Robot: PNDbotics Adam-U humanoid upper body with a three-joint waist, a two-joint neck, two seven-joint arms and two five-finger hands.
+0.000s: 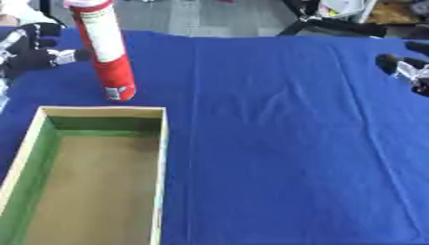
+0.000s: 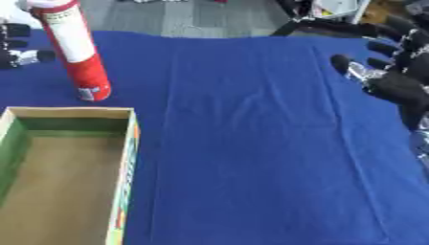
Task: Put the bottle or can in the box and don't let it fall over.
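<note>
A tall red can (image 1: 109, 52) with a white label stands upright on the blue cloth, just behind the far edge of the open box (image 1: 100, 113). The box has pale wooden walls, green inner sides and a brown floor, and nothing lies in it. My left hand (image 1: 32, 52) is at the far left, beside the can and apart from it, fingers relaxed and pointing toward it. My right hand (image 2: 398, 72) hovers at the right edge, fingers spread, holding nothing.
The blue cloth (image 1: 285, 143) covers the table and lies wrinkled in the middle. Beyond its far edge are a grey floor and dark equipment (image 2: 335, 24).
</note>
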